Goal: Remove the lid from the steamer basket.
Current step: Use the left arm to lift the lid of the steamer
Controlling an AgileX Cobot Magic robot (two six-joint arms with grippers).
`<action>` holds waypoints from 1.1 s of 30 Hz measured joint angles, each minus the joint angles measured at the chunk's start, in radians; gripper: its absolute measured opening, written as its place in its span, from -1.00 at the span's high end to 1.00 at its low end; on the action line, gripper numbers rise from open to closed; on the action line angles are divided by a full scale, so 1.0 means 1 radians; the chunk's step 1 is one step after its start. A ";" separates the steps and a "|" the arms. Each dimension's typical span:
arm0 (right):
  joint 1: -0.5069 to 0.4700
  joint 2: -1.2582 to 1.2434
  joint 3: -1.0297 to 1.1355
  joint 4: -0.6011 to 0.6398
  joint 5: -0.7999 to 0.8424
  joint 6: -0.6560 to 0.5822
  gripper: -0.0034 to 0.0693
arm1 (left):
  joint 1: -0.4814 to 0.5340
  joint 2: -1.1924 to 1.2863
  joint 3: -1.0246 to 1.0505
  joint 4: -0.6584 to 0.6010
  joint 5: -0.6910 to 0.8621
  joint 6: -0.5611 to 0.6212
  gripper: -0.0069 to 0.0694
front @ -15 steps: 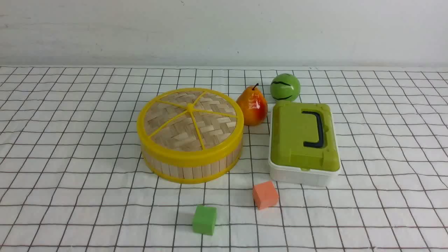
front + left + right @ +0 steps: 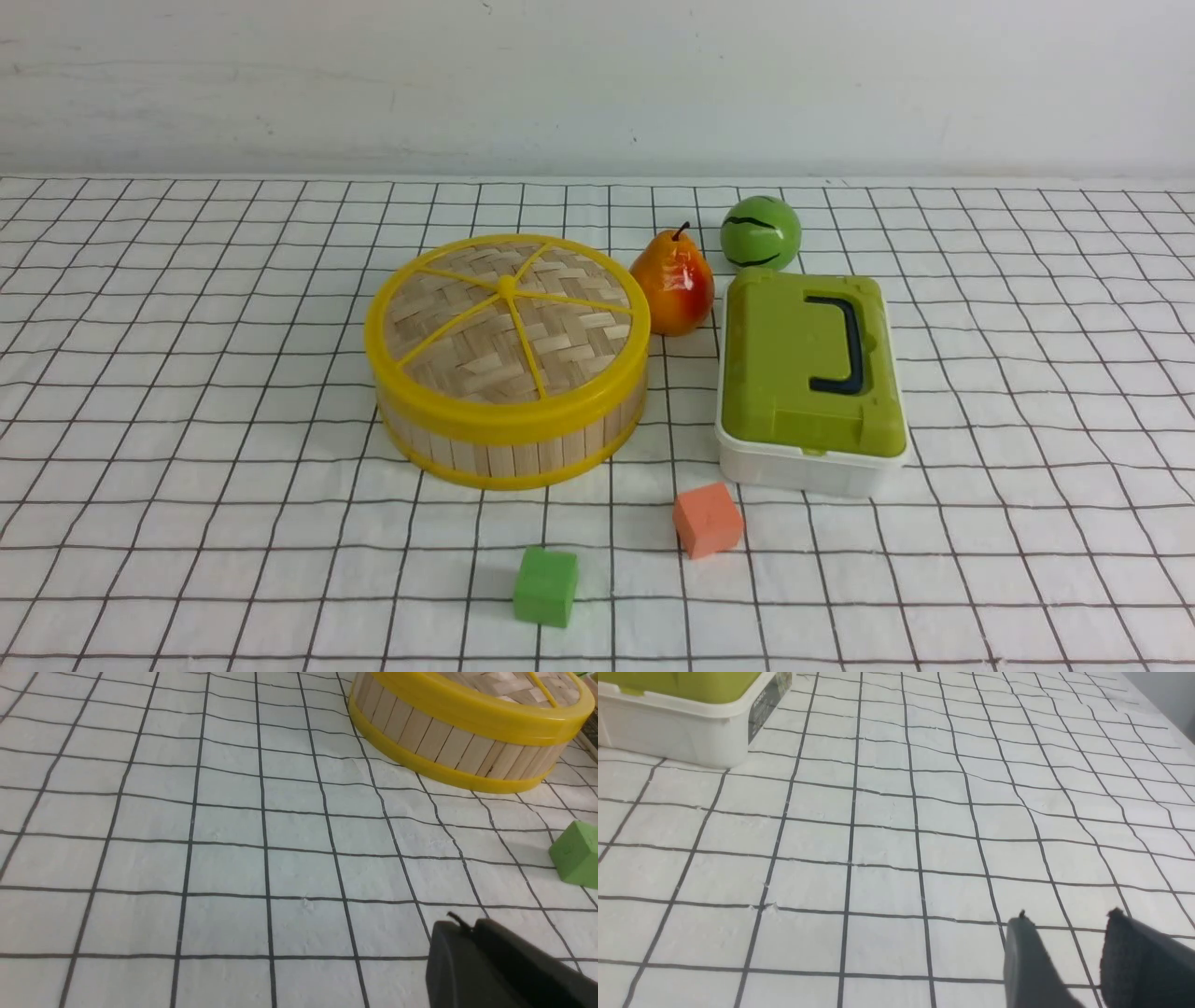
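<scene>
The left gripper [image 2: 467,927] shows in its wrist view as two black fingers pressed together. There is no gap between them and nothing is caught there, and it hangs over the checked cloth [image 2: 233,868]. The right gripper [image 2: 1068,919] has its tips apart with bare cloth showing between the two fingers, and it has hold of nothing.

Out from the left gripper, the green cube [image 2: 577,858] is the nearest thing. The steamer basket [image 2: 444,737] lies farther off, well apart from the fingers. The bamboo lid [image 2: 467,704] sits flat on it, yellow rim seated on the basket's top rim, so the basket is closed. Out from the right gripper, one corner of the white box [image 2: 668,732] shows under its green lid [image 2: 691,683], also well apart from the fingers.

In the front view, with 12 o'clock pointing away from the robot, the basket stands a little left of the table's middle. A pear [image 2: 672,285] stands upright at the basket's 2 o'clock, just beside the rim; whether they touch I cannot tell. A green ball [image 2: 761,233] lies at the pear's 1 o'clock, near the box's far edge. The white box sits at the basket's 3 o'clock, near it, with cloth showing between them. A black handle [image 2: 845,345] lies on the 3 o'clock half of the green lid. An orange cube [image 2: 708,520] lies at the basket's 5 o'clock. The green cube is at its 6 o'clock, closer to the robot.
</scene>
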 joint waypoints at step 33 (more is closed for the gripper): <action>0.000 0.000 0.000 0.000 0.000 0.000 0.25 | 0.000 0.000 0.000 0.026 -0.510 0.000 0.62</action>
